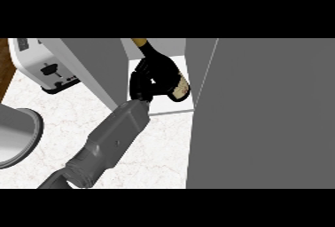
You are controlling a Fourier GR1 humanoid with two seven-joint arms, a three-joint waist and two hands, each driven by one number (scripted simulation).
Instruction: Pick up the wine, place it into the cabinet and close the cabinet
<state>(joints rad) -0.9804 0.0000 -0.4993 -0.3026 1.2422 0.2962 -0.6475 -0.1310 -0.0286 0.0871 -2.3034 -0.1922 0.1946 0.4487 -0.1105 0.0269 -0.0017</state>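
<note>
A: What is happening at the cabinet right now?

B: One grey forearm is reaching up from the lower edge toward the cabinet's opening, between a grey panel on the left and the large grey door filling the right side. I cannot tell for sure which arm it is; it is entering from the lower left, so I am taking it as the left hand.

A: And the wine?

B: The wine bottle is sitting inside the black fingers, which are curling round its body and hiding most of it. Its tan neck is poking out above the hand, and a pale label end is showing at the right of the palm. The bottle is lying tilted, over the white cabinet floor.

A: Why held that way?

B: Probably so it slides in lengthwise through the narrow gap.

A: Anything else?

B: A white toaster is standing on the marble tabletop at upper left, and a grey round object is showing at the left edge. The other hand is not showing.
</note>
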